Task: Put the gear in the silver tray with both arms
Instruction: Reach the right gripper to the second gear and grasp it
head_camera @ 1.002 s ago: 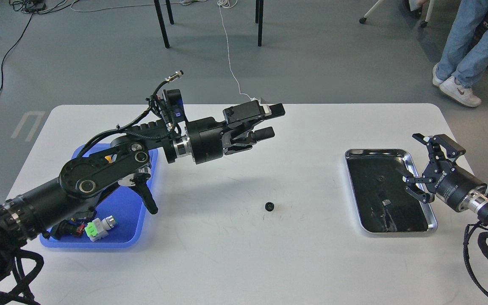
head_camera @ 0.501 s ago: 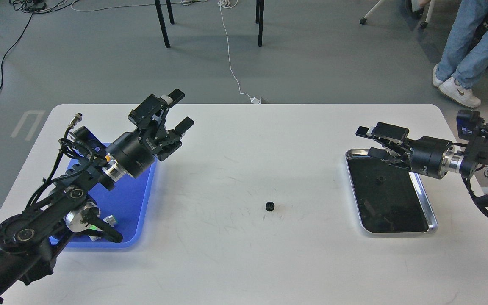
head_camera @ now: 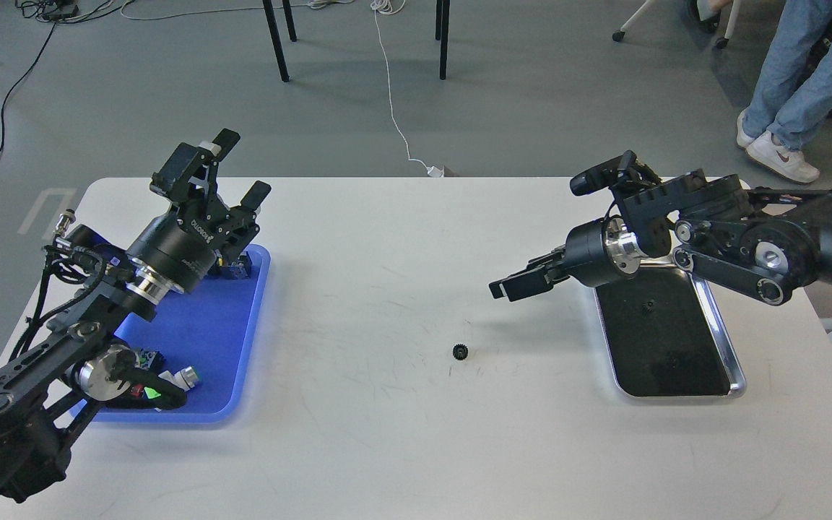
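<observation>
A small black gear lies alone on the white table, near the middle. The silver tray stands at the right, its dark bottom partly covered by my right arm. My right gripper reaches left past the tray's far left corner, above the table, up and to the right of the gear. Its fingers overlap in this view. My left gripper is open and empty, raised over the far edge of the blue tray, far left of the gear.
A blue plastic tray at the left holds several small connectors and parts near its front. A person's legs stand on the floor beyond the table's far right corner. Chair legs and cables lie behind the table.
My left arm has drawn back from the table's middle to over the blue tray. My right arm has swung up from the right and reached left across the silver tray toward the centre. The gear has not moved.
</observation>
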Controlling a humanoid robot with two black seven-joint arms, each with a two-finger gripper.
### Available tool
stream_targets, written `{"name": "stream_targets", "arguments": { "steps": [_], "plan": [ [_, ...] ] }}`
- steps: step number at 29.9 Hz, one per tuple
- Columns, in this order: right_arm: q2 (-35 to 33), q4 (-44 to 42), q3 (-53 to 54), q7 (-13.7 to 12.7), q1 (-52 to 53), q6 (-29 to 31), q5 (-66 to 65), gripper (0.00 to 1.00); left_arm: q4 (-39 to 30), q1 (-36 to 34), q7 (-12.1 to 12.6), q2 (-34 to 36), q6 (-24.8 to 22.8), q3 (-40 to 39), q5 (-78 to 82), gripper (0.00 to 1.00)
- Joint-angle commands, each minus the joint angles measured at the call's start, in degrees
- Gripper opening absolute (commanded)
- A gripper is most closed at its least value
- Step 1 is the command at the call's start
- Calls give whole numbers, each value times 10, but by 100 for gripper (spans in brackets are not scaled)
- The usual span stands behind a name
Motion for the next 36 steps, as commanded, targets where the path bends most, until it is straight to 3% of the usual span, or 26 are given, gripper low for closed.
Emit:
{"name": "stream_targets", "arguments": {
  "steps": [1,3,4,7,18,22,26,30,36],
  "plan": [
    [38,-9,-32,0,14,-17,-14,99,-3,9,0,0,1,-1,0,98],
    [38,-9,-32,0,14,-17,-14,99,-3,9,0,0,1,-1,0,98],
    [80,-11,-69,0,28,-50,-34,99,-7,12,0,5,0,0,1,98],
    [108,-10,-100,0,37,-64,-43,98,-7,12,0,6,0,0,0,98],
    [172,-9,-181,0,45,-122,-64,94,-9,12,0,6,2,2,1,98],
    [183,-9,-197,0,46,-134,-65,89,-9,12,0,6,2,2,1,98],
    [188,-9,-207,0,46,-135,-65,74,-9,12,0,6,2,2,1,98],
    [185,-10,-207,0,44,-135,-64,66,-9,12,0,5,2,1,1,98],
    [181,-9,-212,0,43,-135,-64,60,-12,12,0,5,2,1,1,98]
  ]
}}
